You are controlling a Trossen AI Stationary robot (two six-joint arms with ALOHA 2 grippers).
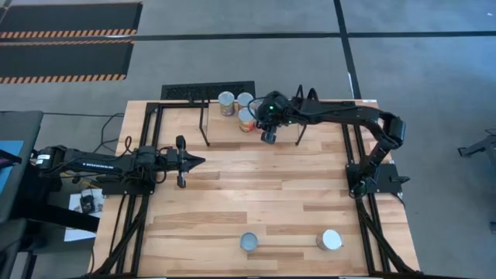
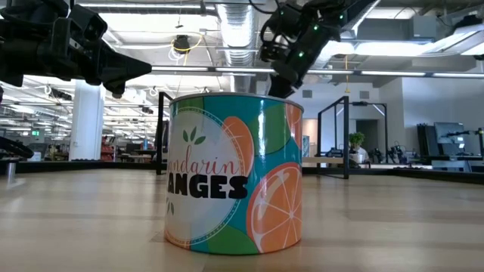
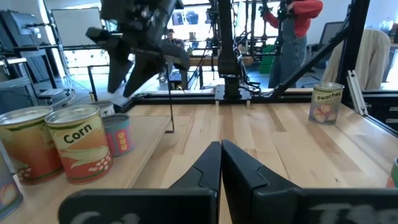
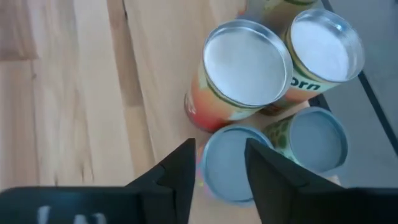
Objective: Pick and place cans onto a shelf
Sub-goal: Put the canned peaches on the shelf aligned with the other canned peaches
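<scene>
Several cans stand close together on the light-wood shelf at the table's far side; three of them show in the high view. My right gripper is open and points down just above another grey-topped can in the group, which also shows beside a Corn can. In the high view my right gripper hides that can. My left gripper is shut and empty, held level over the table's left middle. Two more cans stand near the front edge.
The shelf's black wire frames rise at both ends of its board. Black rails run along the table's sides. In the low view the mandarin-oranges can stands close to the camera. A person stands beyond the table.
</scene>
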